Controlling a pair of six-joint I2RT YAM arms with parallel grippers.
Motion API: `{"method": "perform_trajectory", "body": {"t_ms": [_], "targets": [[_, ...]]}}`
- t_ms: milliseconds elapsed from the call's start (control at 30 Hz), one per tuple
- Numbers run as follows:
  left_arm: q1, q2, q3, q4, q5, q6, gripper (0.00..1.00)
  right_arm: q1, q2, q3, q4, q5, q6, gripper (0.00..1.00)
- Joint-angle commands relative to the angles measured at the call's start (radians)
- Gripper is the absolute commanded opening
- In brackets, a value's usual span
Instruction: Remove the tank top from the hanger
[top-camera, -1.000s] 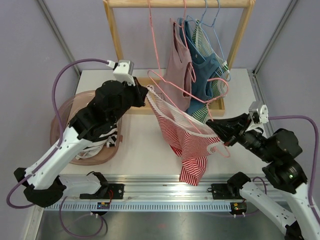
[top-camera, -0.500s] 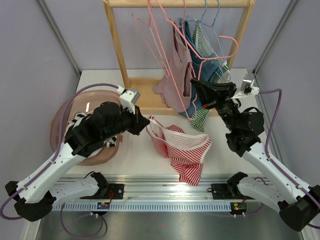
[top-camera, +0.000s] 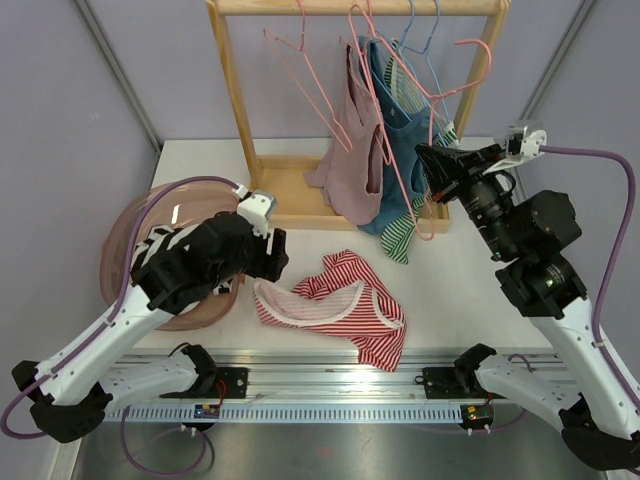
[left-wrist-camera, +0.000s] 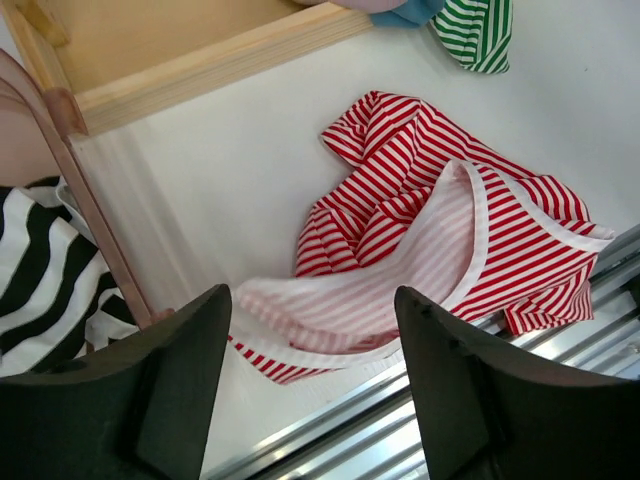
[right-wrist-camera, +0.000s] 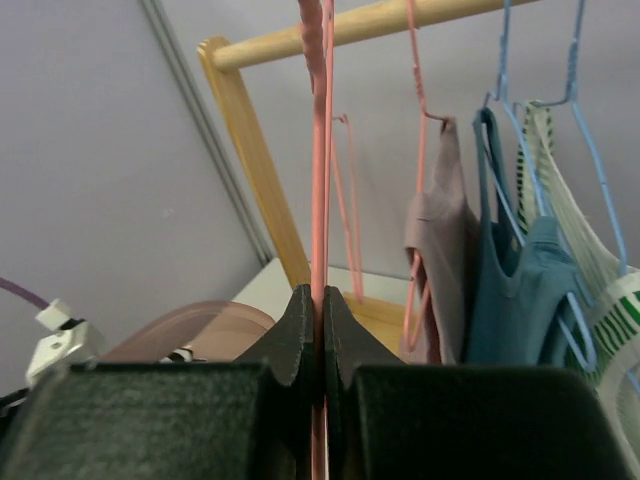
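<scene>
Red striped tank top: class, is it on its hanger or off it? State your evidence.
Off. The tank top lies crumpled on the table; the right hand grips a bare pink hanger.

- The left arm (top-camera: 130, 315) reached from its base at 7 o'clock of the top view toward 1 o'clock, its wrist bent low.
- The left gripper (left-wrist-camera: 315, 385) pointed toward 3 o'clock, jaws spread wide and holding nothing.
- The right arm (top-camera: 560, 330) stood tall from 5 o'clock, forearm raised.
- The right gripper (right-wrist-camera: 320, 335) pointed toward 9 o'clock, fingers pinched on the pink hanger (right-wrist-camera: 318, 150).
</scene>
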Motion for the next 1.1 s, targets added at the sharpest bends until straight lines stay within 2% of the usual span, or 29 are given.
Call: {"method": "perform_trajectory", "body": {"t_ms": [0,33,67,167,333,533,567,733,833,1067], "targets": [[0.002,-0.014,0.040,0.039,-0.016,0.031,0.77,-0.001,0.083,0.152,-0.322,0.105,-0.084,0.00],[0.003,-0.016,0.036,0.042,-0.018,0.031,0.94,-0.001,0.138,0.183,-0.349,0.096,-0.096,0.00],[0.003,-0.017,0.029,0.047,-0.021,0.031,0.99,-0.001,0.166,0.214,-0.374,0.080,-0.106,0.00],[0.007,-0.042,-0.001,0.059,-0.044,0.031,0.99,-0.001,0.278,0.373,-0.450,0.051,-0.106,0.00],[0.023,-0.121,-0.079,0.104,-0.093,0.024,0.99,-0.001,0.480,0.558,-0.519,0.088,-0.107,0.00],[0.053,-0.141,-0.104,0.110,-0.140,0.014,0.99,0.014,0.795,0.953,-0.631,0.114,-0.164,0.00],[0.054,-0.143,-0.110,0.110,-0.145,0.014,0.99,0.014,0.836,1.069,-0.648,0.119,-0.175,0.00],[0.062,-0.140,-0.129,0.108,-0.139,0.020,0.99,0.014,1.097,1.418,-0.728,0.139,-0.221,0.00],[0.063,-0.137,-0.129,0.110,-0.115,0.024,0.99,0.013,1.191,1.498,-0.701,0.148,-0.257,0.00],[0.074,-0.147,-0.136,0.110,-0.079,0.030,0.99,0.010,1.245,1.510,-0.575,0.148,-0.297,0.00]]}}
